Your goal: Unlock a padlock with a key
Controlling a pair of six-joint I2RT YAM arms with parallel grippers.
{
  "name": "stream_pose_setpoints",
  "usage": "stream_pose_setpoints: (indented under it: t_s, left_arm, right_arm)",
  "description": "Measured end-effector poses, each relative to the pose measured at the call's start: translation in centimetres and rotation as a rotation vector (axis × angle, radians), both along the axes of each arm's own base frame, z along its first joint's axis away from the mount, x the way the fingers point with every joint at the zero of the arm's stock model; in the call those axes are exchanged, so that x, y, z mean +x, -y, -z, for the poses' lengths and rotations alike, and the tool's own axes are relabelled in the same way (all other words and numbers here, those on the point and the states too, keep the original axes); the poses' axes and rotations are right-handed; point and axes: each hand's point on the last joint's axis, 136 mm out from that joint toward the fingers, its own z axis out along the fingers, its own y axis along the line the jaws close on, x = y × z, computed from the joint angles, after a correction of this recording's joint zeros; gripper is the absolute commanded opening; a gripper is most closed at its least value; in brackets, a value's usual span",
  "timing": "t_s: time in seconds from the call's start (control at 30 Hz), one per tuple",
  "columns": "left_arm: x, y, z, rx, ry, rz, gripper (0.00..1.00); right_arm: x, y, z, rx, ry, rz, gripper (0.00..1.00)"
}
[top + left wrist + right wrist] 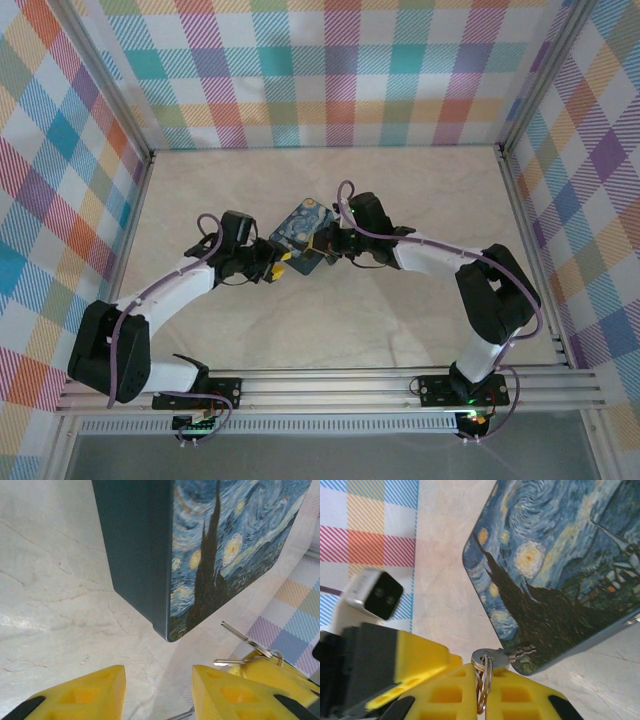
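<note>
There is a blue box with a swirly night-sky print, sitting mid-table between the two arms. In the left wrist view the box shows its teal side and printed face. My right gripper is shut on the key and its wire ring, with the key's tip at the near corner of the box. From above, the right gripper sits at the box's near right edge. My left gripper is open just short of the box's corner, nothing between its yellow fingers. The key shows to its right.
The table top is pale marble-patterned, enclosed by plaid walls on three sides. A metal rail with the arm bases runs along the near edge. The left arm's wrist camera is close to the right gripper's left side.
</note>
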Motion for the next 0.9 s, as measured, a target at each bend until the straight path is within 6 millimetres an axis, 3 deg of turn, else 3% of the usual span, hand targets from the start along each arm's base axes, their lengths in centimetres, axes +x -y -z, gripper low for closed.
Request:
stream_pose_setpoints:
  t_s: [0.37,0.7,0.9]
  left_arm:
    - [1.8,1.2,-2.0,-0.114,0.026,-0.092,0.38]
    - [2.2,2.0,-1.0,-0.137,-0.015,-0.117,0.37]
    - [2.2,2.1,-1.0,-0.140,-0.016,-0.119,0.27]
  right_arm:
    - [0.1,-0.2,0.0,0.067,-0.046,0.051,0.08]
    - [-0.3,-1.6,0.9,0.089,-0.078,0.044,0.08]
    - [-0.3,-1.9,0.4,0.110,-0.072,0.043,0.08]
